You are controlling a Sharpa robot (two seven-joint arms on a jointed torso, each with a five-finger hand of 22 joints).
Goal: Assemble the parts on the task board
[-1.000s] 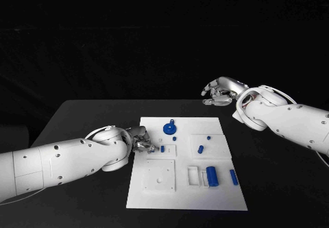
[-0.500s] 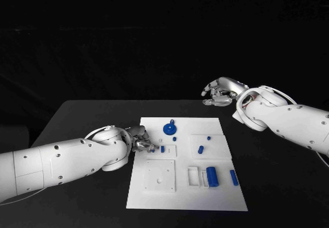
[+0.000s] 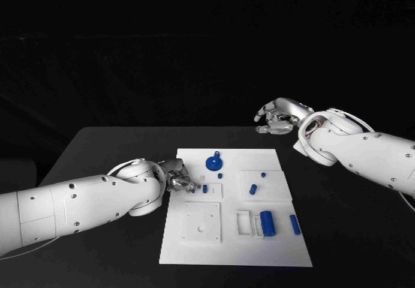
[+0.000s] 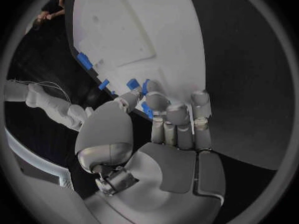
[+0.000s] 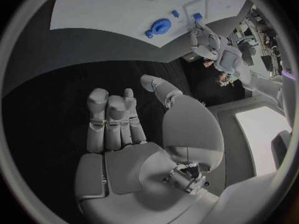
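The white task board [image 3: 201,249] lies mid-table. My left hand [image 3: 179,180] hovers at its left edge, by a small raised square [image 3: 213,193]. In the left wrist view that hand [image 4: 168,129] has thumb and fingertips closed around a small blue part [image 4: 147,109] at the edge of the board [image 4: 143,30]. A blue gear-like wheel [image 3: 213,161] stands near the far edge. Short blue pegs [image 3: 252,188], a blue cylinder [image 3: 268,222] and a blue bar [image 3: 295,224] lie to the right. My right hand [image 3: 278,116] hangs empty above the table's far side, fingers loosely bent, thumb apart [image 5: 124,129].
A larger white square plate [image 3: 203,221] with a centre hole sits on the board's near left, beside two upright white slots [image 3: 244,221]. Black table [image 3: 113,156] surrounds the board. The right wrist view shows the wheel [image 5: 161,26] and the board [image 5: 112,10] far off.
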